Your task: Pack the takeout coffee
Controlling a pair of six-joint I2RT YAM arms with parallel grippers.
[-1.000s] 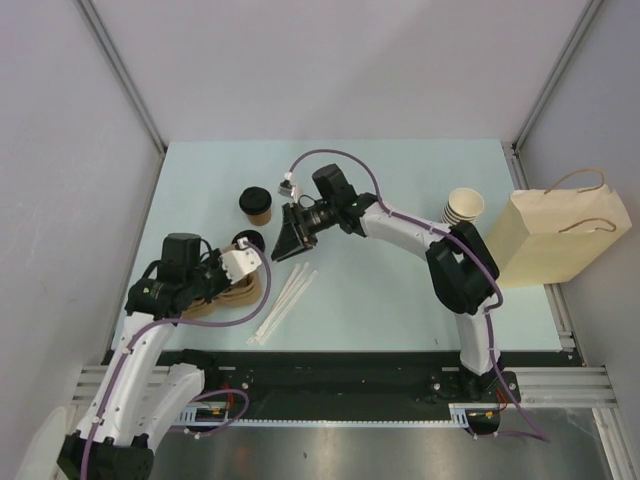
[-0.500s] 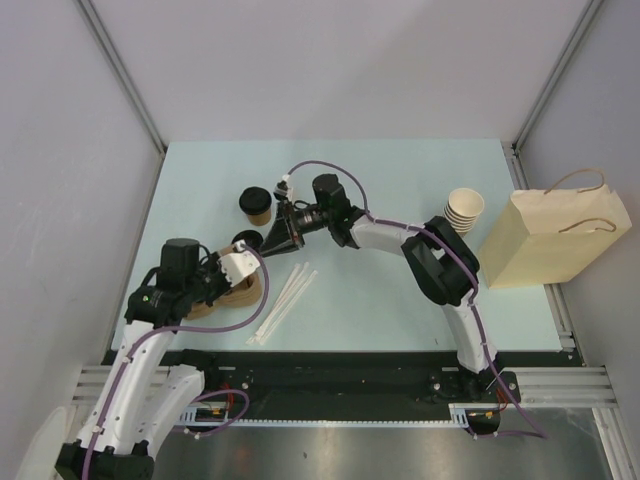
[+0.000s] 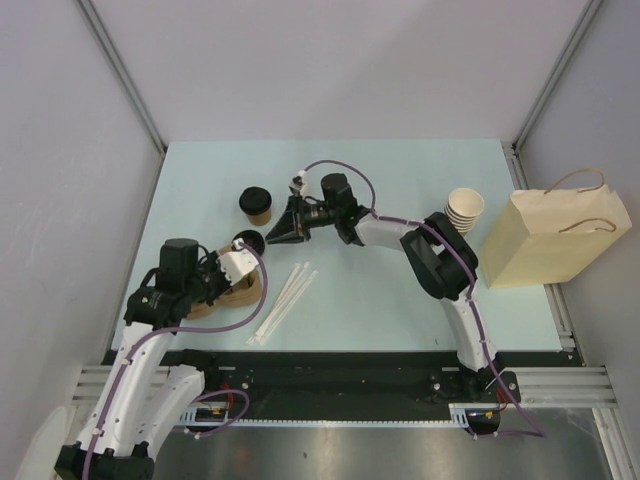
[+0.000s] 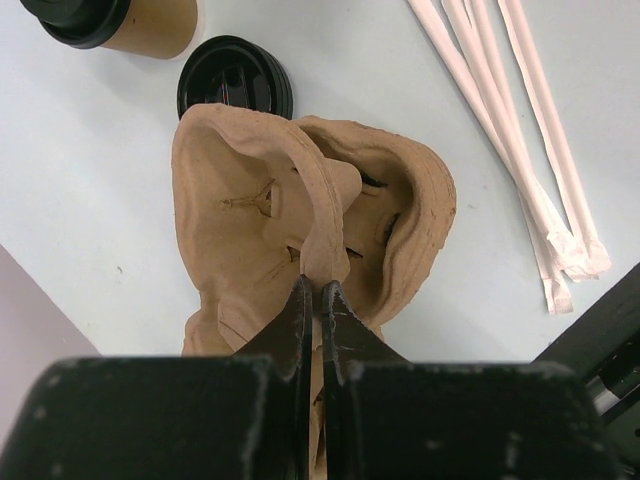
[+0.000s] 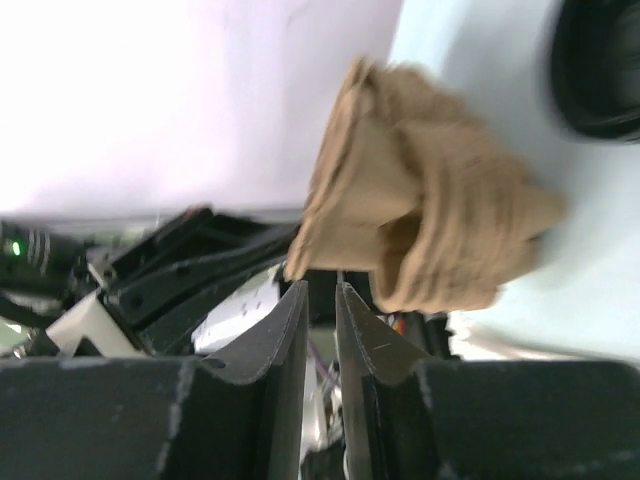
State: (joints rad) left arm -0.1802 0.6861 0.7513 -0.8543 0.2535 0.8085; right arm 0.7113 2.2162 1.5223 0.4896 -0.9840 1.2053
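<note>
The takeout coffee (image 3: 256, 204), a brown cup with a black lid, stands at the back left; it also shows at the top edge of the left wrist view (image 4: 110, 20). My left gripper (image 4: 313, 285) is shut on the middle ridge of a brown pulp cup carrier (image 4: 250, 190), which sits near the left front in the top view (image 3: 238, 294). My right gripper (image 3: 277, 237) hovers just right of a loose black lid (image 3: 247, 241), below the coffee. Its jaws (image 5: 320, 287) stand nearly together with nothing between them, and face the carrier (image 5: 440, 220).
Several wrapped straws (image 3: 285, 298) lie right of the carrier. A stack of lidless cups (image 3: 463, 209) and a paper bag (image 3: 555, 238) stand at the right. The loose lid (image 4: 235, 85) lies just beyond the carrier. Grey walls close in the table.
My right arm has stretched out leftwards and its gripper has swung toward the loose lid and the carrier. My left gripper has kept hold of the carrier and barely moved.
</note>
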